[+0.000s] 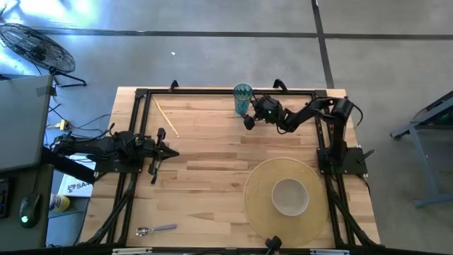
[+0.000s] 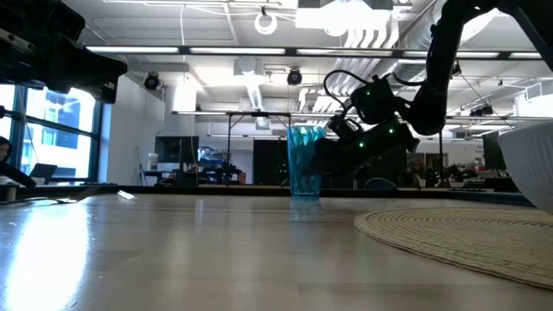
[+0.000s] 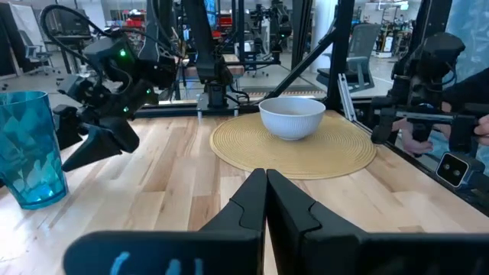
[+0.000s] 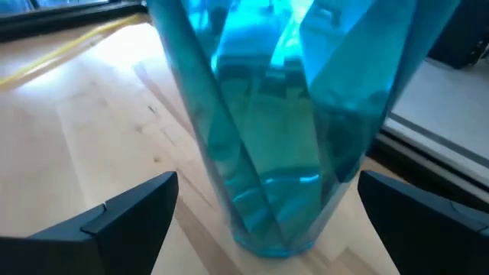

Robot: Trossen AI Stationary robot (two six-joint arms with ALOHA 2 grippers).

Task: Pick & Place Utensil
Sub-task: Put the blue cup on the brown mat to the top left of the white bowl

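The right gripper (image 4: 267, 206) hangs wide open beside the upright blue cup (image 1: 243, 98) at the table's far edge – light, stiff, probably slick plastic, best pinched mid-wall – while the left gripper (image 3: 266, 200), fingers pressed together, waits well apart.

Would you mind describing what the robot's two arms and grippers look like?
Both arms are dark, nearly black, built of jointed segments with cables looped alongside. The left gripper has two angular, wedge-shaped black fingers. The right gripper has similar tapered dark fingers, and small green lights glow on its wrist.
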